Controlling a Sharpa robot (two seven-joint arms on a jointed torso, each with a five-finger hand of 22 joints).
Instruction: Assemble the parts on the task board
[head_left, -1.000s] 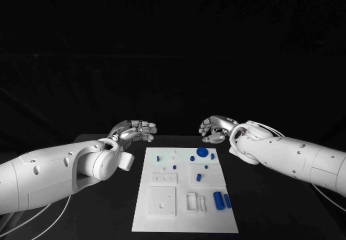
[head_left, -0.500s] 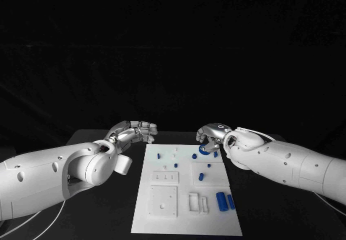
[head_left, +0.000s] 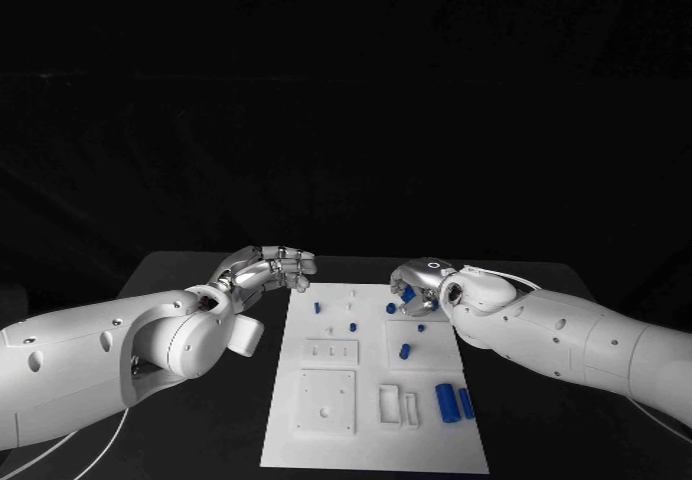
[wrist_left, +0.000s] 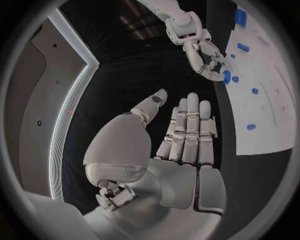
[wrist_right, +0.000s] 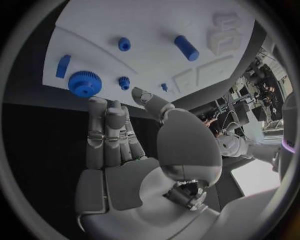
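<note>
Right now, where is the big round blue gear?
The blue gear lies at the far right corner of the task board, just past the right hand's fingertips, with a small blue peg beside it.

Matt white task board, matt blue plastic-looking gear, on matt black table.

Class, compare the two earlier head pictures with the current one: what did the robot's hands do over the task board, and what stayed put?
The right hand came down and in from beyond the board's far right corner, and is now over the big blue gear, holding nothing. The left hand kept hovering off the far left corner, empty. The blue parts lie as before.
</note>
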